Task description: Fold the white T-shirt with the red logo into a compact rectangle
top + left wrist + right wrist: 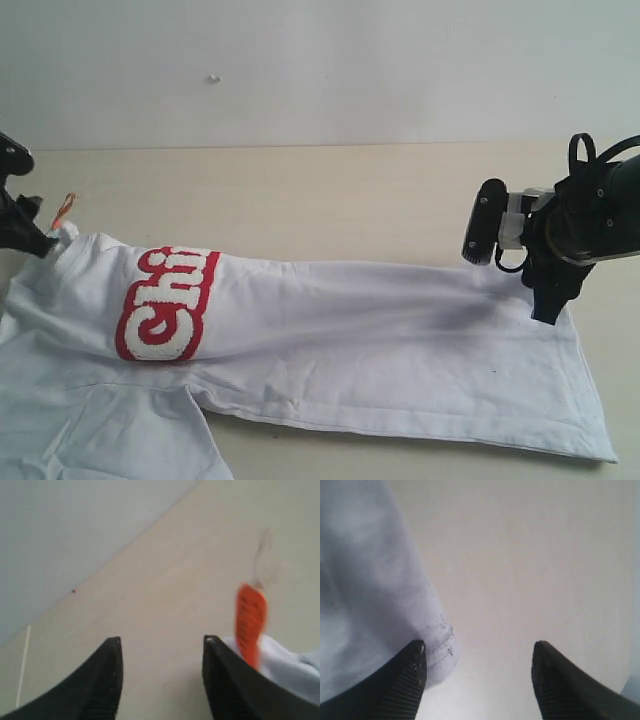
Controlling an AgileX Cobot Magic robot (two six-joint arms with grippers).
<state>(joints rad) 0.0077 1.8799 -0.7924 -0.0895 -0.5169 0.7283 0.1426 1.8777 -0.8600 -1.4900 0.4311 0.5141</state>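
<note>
The white T-shirt (330,350) lies lengthwise across the table, its far long side folded over so the red logo (165,300) wraps over the fold at the left. An orange tag (66,208) sticks up at the collar end. My left gripper (35,240) sits at that collar end; in its wrist view it (162,642) is open over bare table, with the tag (250,622) and white cloth (290,667) beside one finger. My right gripper (545,310) hangs at the hem's far corner, open (479,647), with a hem corner (437,650) beside one fingertip.
The pale wooden table (330,200) runs back to a white wall (320,60). A sleeve (110,440) spreads toward the front left edge. The shirt's hem (590,400) reaches near the front right.
</note>
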